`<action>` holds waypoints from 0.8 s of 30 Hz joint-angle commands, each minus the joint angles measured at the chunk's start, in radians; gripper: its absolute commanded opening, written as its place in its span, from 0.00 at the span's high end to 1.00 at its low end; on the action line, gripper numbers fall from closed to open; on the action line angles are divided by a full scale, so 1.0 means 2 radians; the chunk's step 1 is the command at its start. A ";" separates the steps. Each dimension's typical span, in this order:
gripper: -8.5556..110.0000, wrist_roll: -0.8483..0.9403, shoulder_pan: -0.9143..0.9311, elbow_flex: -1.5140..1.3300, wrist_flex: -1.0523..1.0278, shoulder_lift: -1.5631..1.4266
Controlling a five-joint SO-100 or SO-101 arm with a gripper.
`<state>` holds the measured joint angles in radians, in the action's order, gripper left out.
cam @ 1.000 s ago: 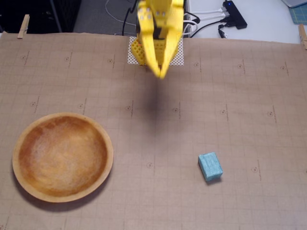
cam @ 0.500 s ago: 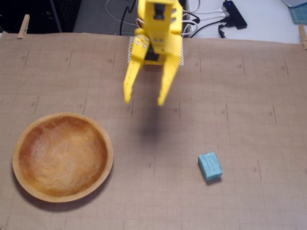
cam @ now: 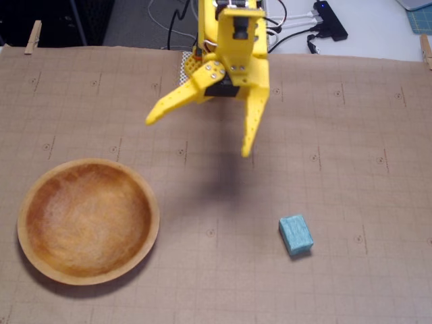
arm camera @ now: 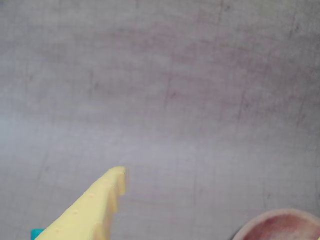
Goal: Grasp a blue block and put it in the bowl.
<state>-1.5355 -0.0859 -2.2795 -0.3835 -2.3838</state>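
Note:
In the fixed view the blue block, small and teal, lies on the brown mat at the lower right. The wooden bowl sits at the lower left and holds nothing. My yellow gripper hangs above the mat between them, nearer the back, with its jaws spread wide and nothing in them. It is apart from both. In the wrist view one yellow finger enters from the bottom left. A teal sliver of the block shows beside it, and the bowl's rim shows at the bottom right.
A gridded brown mat covers the table. Black cables and a hub lie beyond its far edge. Wooden clothespins clip the mat at the back corners.

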 commanded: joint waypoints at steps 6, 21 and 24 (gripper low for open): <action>0.44 -0.003 -0.018 -0.020 0.094 0.050; 0.44 0.002 -0.045 -0.058 0.232 0.159; 0.44 0.002 -0.058 -0.069 0.249 0.172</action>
<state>-1.5355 -0.1810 -2.4298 0.0629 -2.0402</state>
